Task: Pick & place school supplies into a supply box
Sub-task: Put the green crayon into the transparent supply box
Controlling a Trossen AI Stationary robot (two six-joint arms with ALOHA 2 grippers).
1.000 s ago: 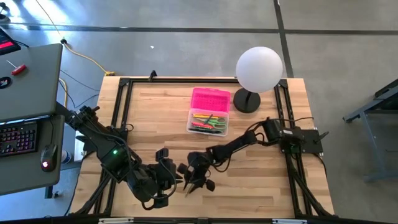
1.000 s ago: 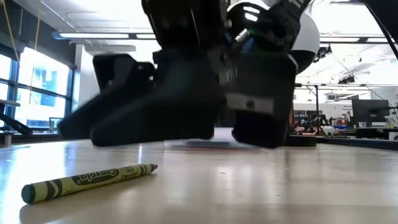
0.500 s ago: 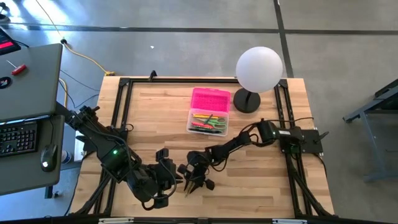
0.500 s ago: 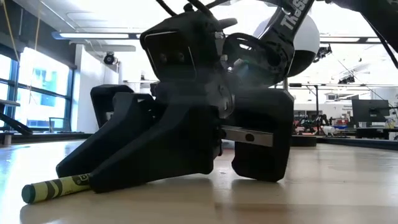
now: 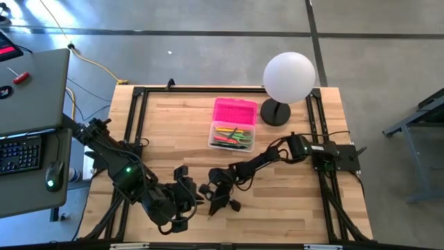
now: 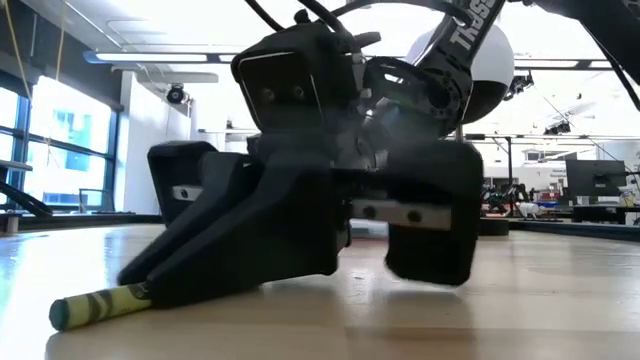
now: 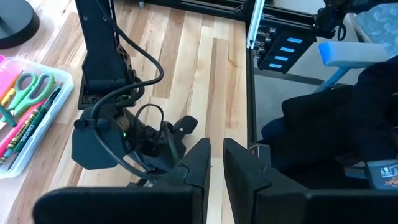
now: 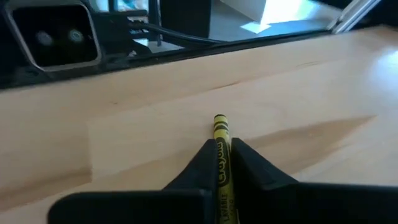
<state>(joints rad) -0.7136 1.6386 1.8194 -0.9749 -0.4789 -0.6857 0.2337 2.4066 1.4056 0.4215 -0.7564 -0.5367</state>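
Right gripper [image 5: 216,205] is down at the table [image 5: 291,208], well in front of the supply box [image 5: 233,135] on the side away from the white globe lamp [image 5: 288,78]. Its fingers [image 8: 245,165] are pinched onto an olive crayon [image 8: 221,149] — almost fully closed, only the crayon's width between them. In the low view the crayon [image 6: 100,304] lies flat on the wood, its tip sticking out past the gripper body [image 6: 330,215]. The box sits open, pink lid [image 5: 234,110] folded back toward the lamp, the tray already holding pens, pencils and green-handled scissors [image 7: 30,84]. Left gripper [image 5: 186,193] hovers just beside the right one, on the side farther from the lamp; fingers [image 7: 198,167] nearly together with a thin gap, nothing between them. Past the table edge — a desk with a keyboard [image 5: 19,154] and mouse [image 5: 53,175], well away from the box.
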